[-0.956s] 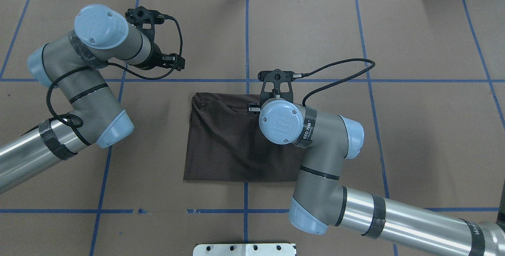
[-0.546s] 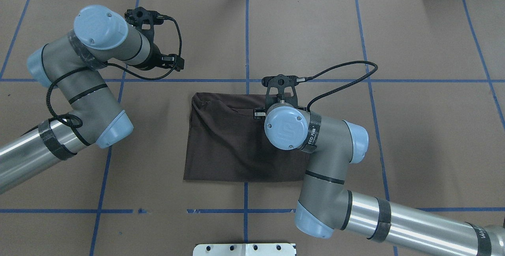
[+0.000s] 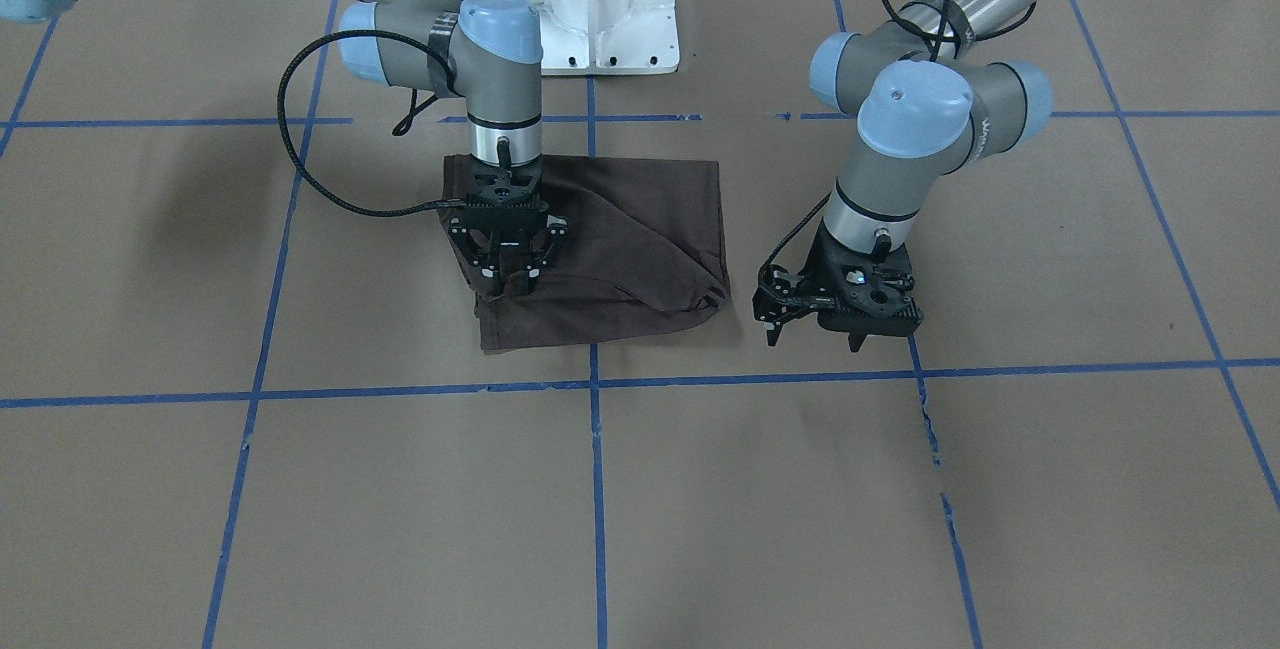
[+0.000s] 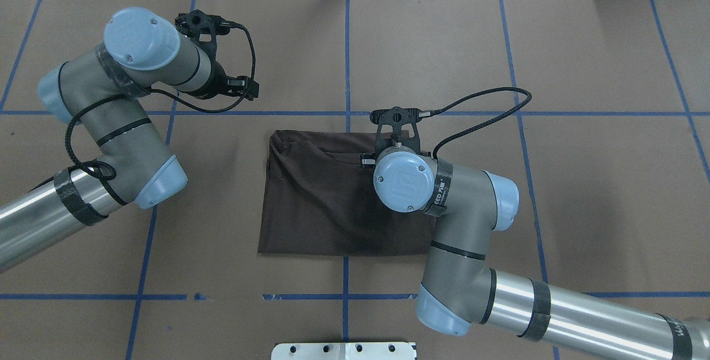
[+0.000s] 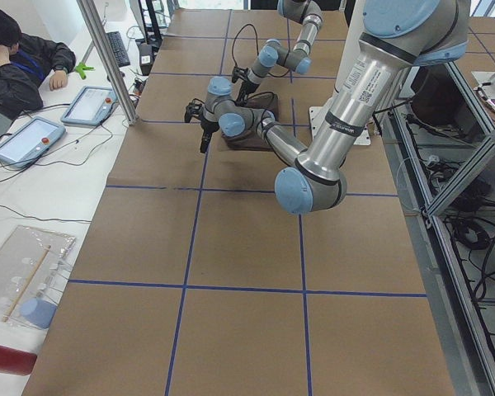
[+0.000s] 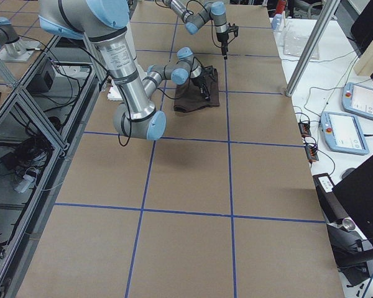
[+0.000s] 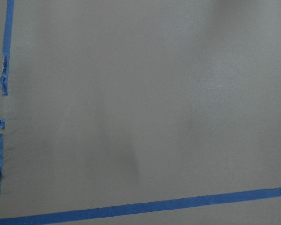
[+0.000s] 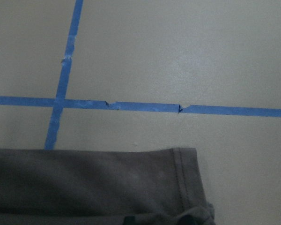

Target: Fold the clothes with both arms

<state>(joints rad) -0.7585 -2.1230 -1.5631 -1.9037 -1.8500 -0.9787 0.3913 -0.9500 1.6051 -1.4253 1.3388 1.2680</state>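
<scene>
Well, the counter point(image 4: 599, 44) carries the shirt point(image 4: 316, 204), folded to a flat rectangle at its middle. I judge it light, limp and not slippery. It will sag from any pinch, so I'd take two corners of one edge. My right tool point(image 3: 512, 287) is over the far corner, part spread, tips at the cloth, gripping nothing I can see. My left tool point(image 3: 813, 337) hangs wide and empty, just beside the shirt.

"EED" lettering partly legible, black band point(image 4: 440, 193), right arm point(image 4: 471, 221)
</scene>
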